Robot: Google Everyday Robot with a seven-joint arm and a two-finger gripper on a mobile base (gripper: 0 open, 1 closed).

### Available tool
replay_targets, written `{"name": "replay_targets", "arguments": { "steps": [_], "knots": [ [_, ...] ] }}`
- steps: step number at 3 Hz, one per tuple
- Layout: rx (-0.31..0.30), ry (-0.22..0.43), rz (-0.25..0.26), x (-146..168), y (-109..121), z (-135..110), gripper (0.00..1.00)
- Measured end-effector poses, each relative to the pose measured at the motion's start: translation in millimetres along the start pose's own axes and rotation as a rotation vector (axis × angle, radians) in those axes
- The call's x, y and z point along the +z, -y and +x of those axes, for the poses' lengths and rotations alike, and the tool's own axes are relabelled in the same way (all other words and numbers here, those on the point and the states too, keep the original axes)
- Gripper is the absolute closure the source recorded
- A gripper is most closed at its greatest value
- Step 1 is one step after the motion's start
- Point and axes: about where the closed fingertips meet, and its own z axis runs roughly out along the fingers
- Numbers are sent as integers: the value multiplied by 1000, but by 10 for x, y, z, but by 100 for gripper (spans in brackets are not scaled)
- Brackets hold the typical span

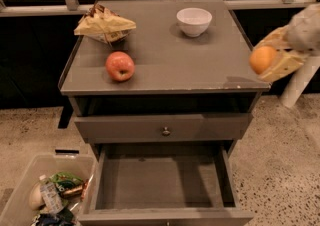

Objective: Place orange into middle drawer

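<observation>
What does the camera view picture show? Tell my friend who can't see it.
The robot's gripper holds the orange at the right edge of a grey cabinet top, and the middle drawer below is open and bare. A red apple, white bowl and snack bag sit on top.

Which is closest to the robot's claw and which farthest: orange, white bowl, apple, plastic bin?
From the gripper at the cabinet's right edge:
1. orange, in its grip.
2. white bowl, back of top.
3. apple, front left.
4. plastic bin, floor, far left.
</observation>
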Motion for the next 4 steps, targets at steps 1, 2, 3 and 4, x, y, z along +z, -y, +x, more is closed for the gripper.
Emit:
{"name": "replay_targets", "arguments": {
  "steps": [1, 2, 3, 4],
  "knots": [
    [3, -18, 115, -476, -517, -100, 100],
    [71, -69, 141, -476, -1084, 161, 100],
    [131, -160, 83, 13, -1523, 527, 100],
    [175, -224, -78, 924, -1946, 941, 100]
  ]
}}
